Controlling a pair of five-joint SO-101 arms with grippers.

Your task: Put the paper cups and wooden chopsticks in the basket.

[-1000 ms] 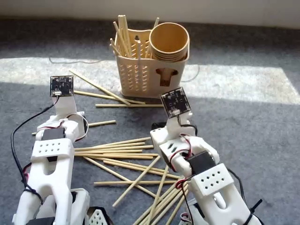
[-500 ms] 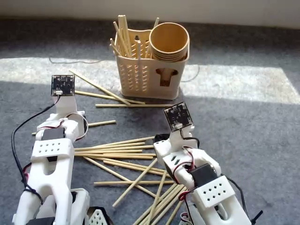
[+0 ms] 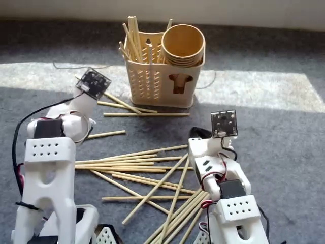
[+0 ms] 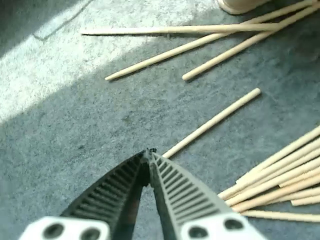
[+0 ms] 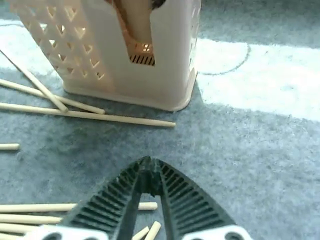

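Editor: Chopsticks [image 3: 137, 170], where do they lie?
Photographer: Pale wooden sticks lie scattered and crossed on the grey carpet [image 3: 284, 137] between the two arms. A few more lie just in front of the basket [image 3: 152, 84], and another bundle [image 3: 133, 35] stands upright inside it.
Editor: And the paper cups [image 3: 183, 46]?
Photographer: Tan, nested in one stack, in the basket beside the bundle, rims above its wall. The basket is cream plastic with slotted sides and a cut-out handle.
Editor: The grippers?
Photographer: The left gripper [image 4: 149, 154] hangs over the carpet by the end of a lone stick [image 4: 215, 122], its ribbed black fingers pressed tip to tip, holding nothing. The right gripper [image 5: 146, 165] faces the basket from nearby, fingers likewise closed together and empty.
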